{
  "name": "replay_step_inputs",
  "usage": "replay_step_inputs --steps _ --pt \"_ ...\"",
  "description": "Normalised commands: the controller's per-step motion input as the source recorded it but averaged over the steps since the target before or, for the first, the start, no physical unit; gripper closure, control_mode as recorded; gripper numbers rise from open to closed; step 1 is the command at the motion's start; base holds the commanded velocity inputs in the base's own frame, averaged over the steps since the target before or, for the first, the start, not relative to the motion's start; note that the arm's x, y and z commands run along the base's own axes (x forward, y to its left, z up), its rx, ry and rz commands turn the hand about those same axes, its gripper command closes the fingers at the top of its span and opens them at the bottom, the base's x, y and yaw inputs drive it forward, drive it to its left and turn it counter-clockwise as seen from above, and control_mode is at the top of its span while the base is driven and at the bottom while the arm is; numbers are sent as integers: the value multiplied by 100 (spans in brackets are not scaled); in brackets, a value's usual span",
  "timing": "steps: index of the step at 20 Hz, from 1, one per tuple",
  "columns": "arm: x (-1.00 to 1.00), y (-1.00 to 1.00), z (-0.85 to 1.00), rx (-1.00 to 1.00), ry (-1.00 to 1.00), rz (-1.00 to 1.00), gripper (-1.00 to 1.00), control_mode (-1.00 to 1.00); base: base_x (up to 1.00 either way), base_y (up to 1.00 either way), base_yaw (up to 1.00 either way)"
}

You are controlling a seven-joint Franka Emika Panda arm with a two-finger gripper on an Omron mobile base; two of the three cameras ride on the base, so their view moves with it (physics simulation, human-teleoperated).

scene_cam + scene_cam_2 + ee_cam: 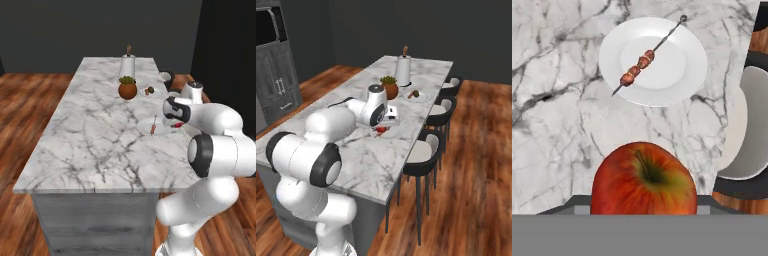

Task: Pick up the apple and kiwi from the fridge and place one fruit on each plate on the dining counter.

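Note:
My gripper is shut on the glossy red apple, which hides the fingertips in the hand view. It hangs just above the dining counter near its right edge. The apple shows as a red spot under the hand. Just beyond it lies a white plate carrying a meat skewer; the same plate sits left of the hand. Farther along the counter a second plate holds a small brown kiwi, also seen as kiwi. The fridge is out of view.
A potted plant and a paper towel roll stand toward the counter's far end. Black stools with pale seats line the right side; one seat lies just past the counter edge. Wood floor surrounds the island.

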Motion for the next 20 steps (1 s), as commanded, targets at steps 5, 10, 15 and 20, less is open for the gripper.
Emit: replay_step_inputs --steps 5,10,15,20 --pt "57 0 -27 0 10 0 100 -100 0 0 0" --pt "34 0 -58 0 -1 0 100 -100 0 0 0" --pt "28 0 -65 0 -1 0 100 -100 0 0 0" --pt "51 0 -42 0 0 0 100 -100 0 0 0"
